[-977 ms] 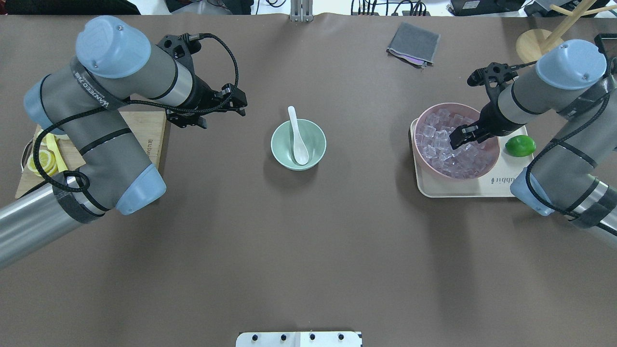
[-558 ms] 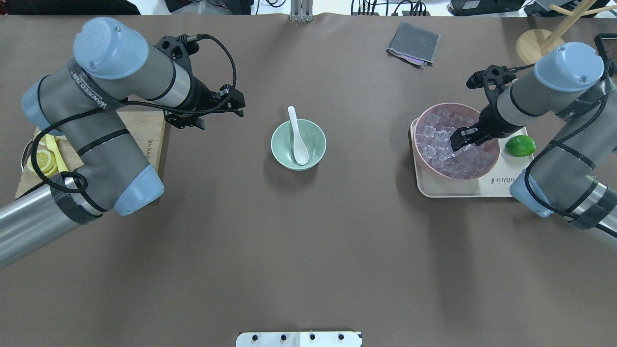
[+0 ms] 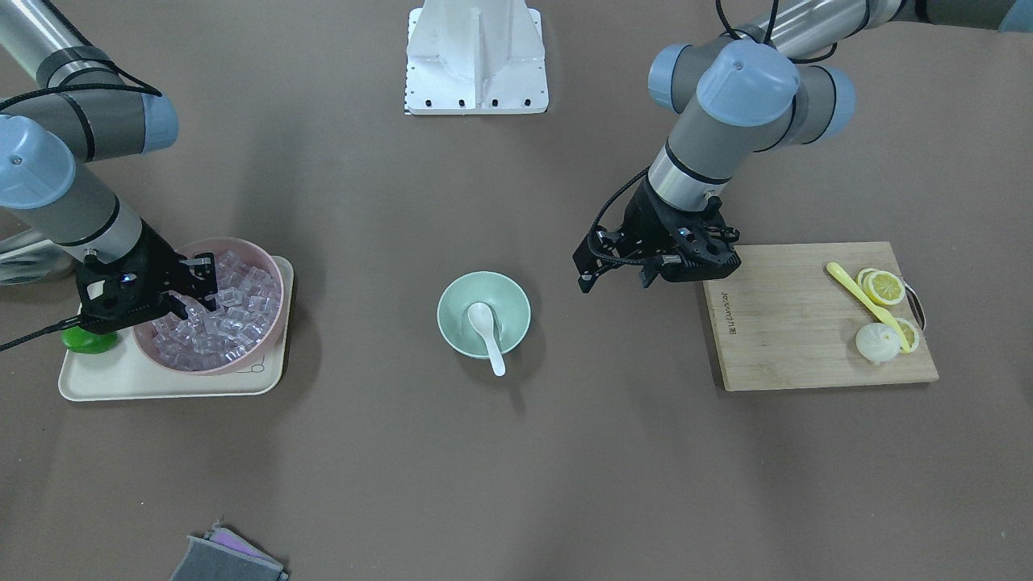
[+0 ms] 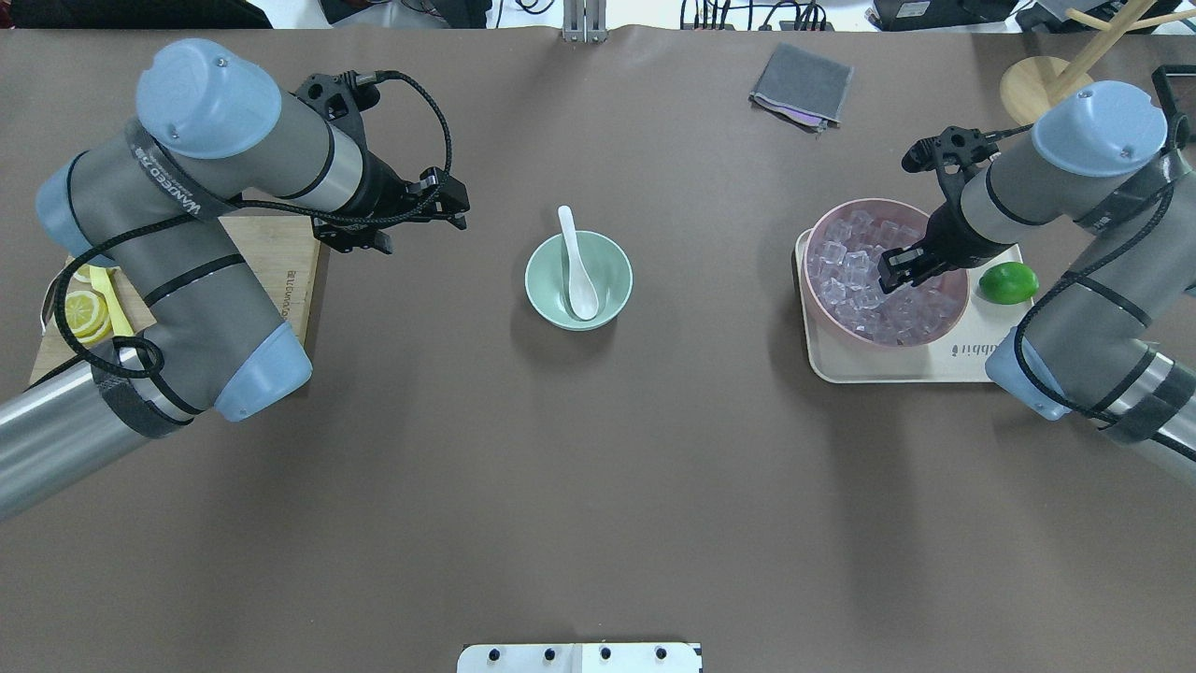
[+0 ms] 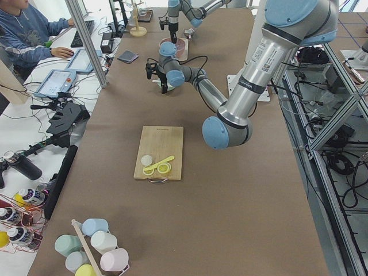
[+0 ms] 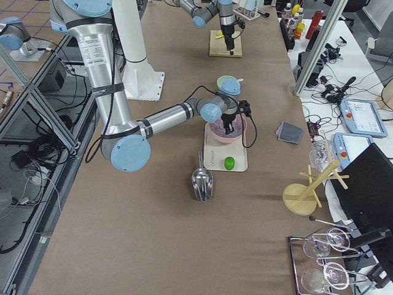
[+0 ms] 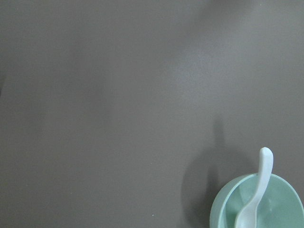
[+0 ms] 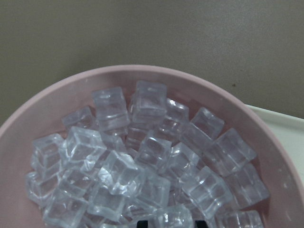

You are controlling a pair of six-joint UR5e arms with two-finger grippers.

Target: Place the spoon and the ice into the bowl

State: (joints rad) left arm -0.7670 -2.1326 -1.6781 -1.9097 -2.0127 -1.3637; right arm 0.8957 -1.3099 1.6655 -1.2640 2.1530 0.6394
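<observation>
With the right gripper [image 4: 893, 275] seemingly clenched on one clear ice cube [image 8: 170, 214] in the round pink bowl [image 4: 815, 245], lift straight up slowly, then carry it left to the small mint-green bowl [image 4: 532, 280].

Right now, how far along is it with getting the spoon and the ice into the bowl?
About halfway. Done: the white spoon lies in the green bowl. In hand: the right arm's fingers are down among the ice in the pink bowl; whether they grip a cube I can't tell. Left: no ice is in the green bowl yet. The left arm's fingers hover empty beside it.
</observation>
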